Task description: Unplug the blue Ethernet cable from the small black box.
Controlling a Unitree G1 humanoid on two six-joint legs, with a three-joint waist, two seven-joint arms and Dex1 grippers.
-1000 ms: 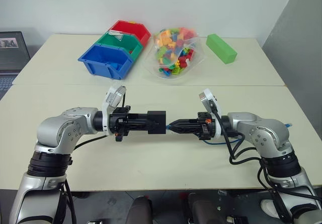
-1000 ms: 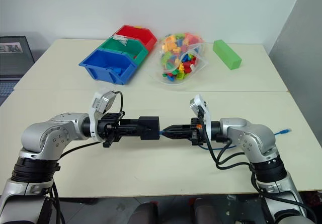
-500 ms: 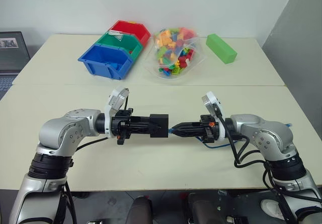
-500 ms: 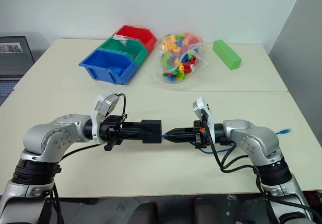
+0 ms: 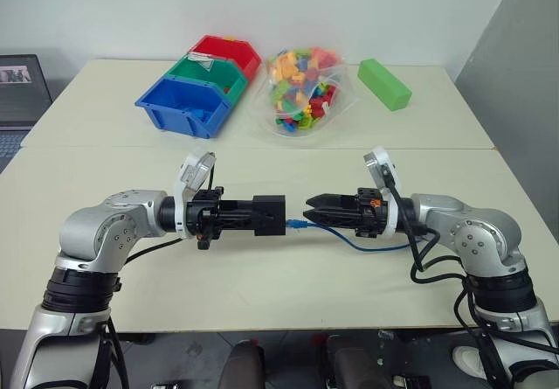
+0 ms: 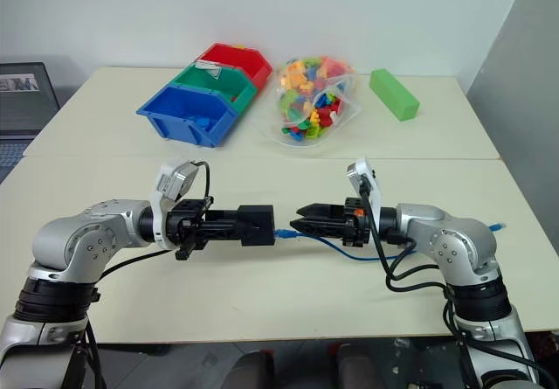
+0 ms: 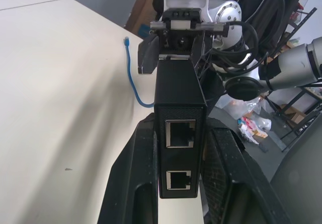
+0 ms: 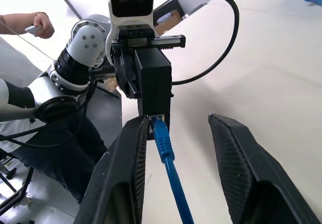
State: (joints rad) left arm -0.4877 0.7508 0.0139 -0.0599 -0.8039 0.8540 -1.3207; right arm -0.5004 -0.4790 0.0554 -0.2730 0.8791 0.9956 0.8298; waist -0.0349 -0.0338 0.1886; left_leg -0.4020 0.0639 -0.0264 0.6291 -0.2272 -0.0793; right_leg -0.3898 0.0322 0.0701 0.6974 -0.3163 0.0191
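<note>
My left gripper (image 5: 255, 215) is shut on the small black box (image 5: 270, 213) and holds it level above the table, pointing right. The left wrist view shows the box (image 7: 178, 98) between the fingers, with two empty ports on its near face. The blue Ethernet cable (image 5: 349, 239) has its plug (image 5: 298, 225) at the box's right face; I cannot tell whether it is seated. My right gripper (image 5: 311, 210) faces the box and is open. The cable (image 8: 168, 161) runs loose between its fingers and sags toward the table.
Blue (image 5: 183, 107), green (image 5: 210, 72) and red (image 5: 229, 52) bins stand at the back. Beside them lie a bag of coloured bricks (image 5: 301, 92) and a green block (image 5: 384, 84). The cable's other end (image 6: 496, 227) rests near the table's right edge. A person's hand (image 8: 39, 25) shows beyond the left arm.
My right gripper was shut on the cable beside the box and has opened, letting the cable go. The cable now hangs in a loose loop. The left gripper still holds the box.
</note>
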